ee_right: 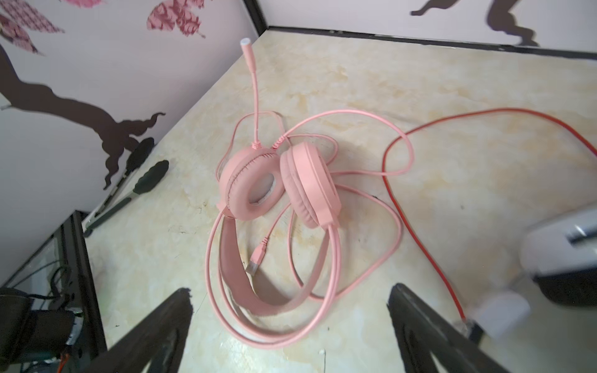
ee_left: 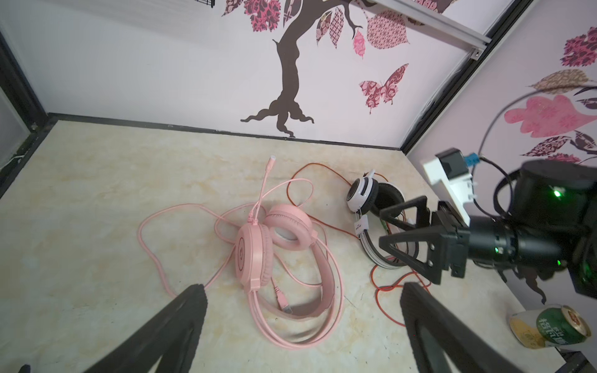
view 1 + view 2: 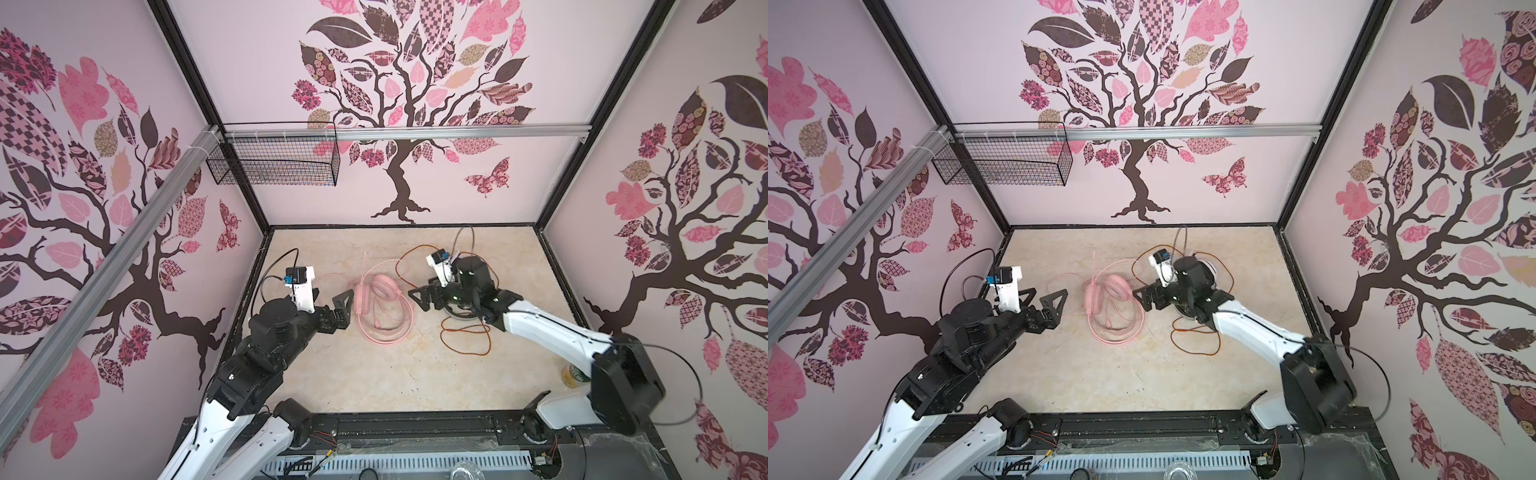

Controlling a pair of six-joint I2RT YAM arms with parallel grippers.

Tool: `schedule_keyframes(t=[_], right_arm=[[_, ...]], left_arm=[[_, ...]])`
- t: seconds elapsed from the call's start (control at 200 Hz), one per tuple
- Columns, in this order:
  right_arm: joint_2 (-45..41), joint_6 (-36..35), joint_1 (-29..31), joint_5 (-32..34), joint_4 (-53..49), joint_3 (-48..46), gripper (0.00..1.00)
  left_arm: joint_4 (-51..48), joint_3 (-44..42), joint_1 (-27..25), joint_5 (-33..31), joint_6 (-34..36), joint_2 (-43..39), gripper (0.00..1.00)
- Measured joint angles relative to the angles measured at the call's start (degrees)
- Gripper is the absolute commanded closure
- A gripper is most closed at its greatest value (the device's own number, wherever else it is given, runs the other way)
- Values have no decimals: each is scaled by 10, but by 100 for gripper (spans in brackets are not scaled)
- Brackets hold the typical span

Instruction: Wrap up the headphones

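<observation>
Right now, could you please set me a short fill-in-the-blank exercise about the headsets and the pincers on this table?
1. The middle headset, between the left pincer and the right pincer, is all ____.
2. The white headset has ____ ear pads.
3. Both pincers stand ____, gripping nothing.

Missing words: pink; black; open.
</observation>
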Motion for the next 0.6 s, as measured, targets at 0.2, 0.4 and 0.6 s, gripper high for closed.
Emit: schedule_keyframes(t=[0.2,0.4,0.6], right_arm=[[199,-84,7,23,-116,236,14],[309,-127,19,46,-199,352,15],[366,-139,52,56,-236,409,16]], left_arm=[[-6,-5,22,26,6,-18,4],[-5,-9,24,46,1,-23,4],[-1,-15,25,66,-6,-30,4]])
